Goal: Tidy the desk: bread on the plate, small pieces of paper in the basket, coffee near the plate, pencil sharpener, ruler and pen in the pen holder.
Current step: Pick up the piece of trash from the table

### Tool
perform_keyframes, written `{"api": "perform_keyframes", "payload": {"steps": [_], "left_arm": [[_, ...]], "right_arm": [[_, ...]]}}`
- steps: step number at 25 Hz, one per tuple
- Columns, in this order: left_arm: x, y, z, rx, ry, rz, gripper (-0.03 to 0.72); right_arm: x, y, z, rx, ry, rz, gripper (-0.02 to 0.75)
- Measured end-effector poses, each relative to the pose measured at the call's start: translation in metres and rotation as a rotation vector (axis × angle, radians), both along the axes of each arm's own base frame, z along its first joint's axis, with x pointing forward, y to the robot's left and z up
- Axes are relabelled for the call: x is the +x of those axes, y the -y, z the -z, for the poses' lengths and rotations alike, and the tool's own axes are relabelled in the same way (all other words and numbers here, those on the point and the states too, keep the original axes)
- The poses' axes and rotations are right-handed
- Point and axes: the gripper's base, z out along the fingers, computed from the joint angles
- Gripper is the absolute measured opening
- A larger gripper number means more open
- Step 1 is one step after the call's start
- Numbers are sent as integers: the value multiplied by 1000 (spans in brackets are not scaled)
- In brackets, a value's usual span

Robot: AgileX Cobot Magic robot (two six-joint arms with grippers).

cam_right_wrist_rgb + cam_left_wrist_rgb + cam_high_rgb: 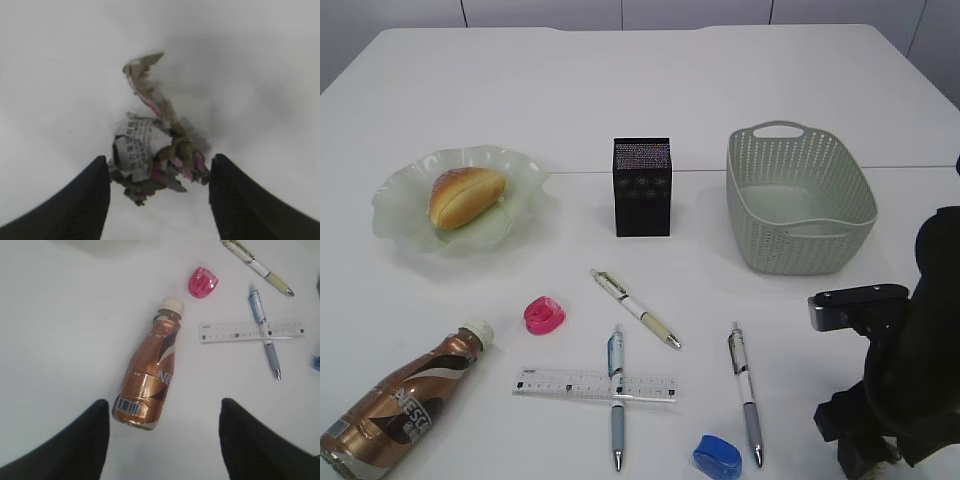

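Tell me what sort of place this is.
Likely a lab tabletop staged as a messy desk: a bare white table holding a black pen holder, pens and a ruler, beside bread on a plate and a grey basket.

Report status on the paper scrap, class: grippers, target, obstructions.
Right gripper open, straddling crumpled paper. Left gripper open above coffee bottle. Nothing blocking.

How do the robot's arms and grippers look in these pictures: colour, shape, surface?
The right arm is black, bulky and matte, with a boxy black block at its wrist. The left gripper and right gripper each show two broad black fingers with a smooth matte surface. No cables or markings are visible.
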Motion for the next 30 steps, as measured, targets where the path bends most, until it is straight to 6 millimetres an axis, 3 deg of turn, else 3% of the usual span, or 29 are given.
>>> {"api": "perform_keyframes", "payload": {"steps": [9,16,25,30], "left_arm": [[1,0,-1,-5,11,-2,505],[1,0,-1,-5,11,-2,505],[1,0,-1,-6,16,-3,505],[1,0,-1,-6,17,-3,505]], "right_arm": [[0,0,0,1,5,-5,221],[1,0,-7,10,34,-8,180],[0,0,-58,66,220,-11,176],[20,-6,-103,110,362,-10,176]]}}
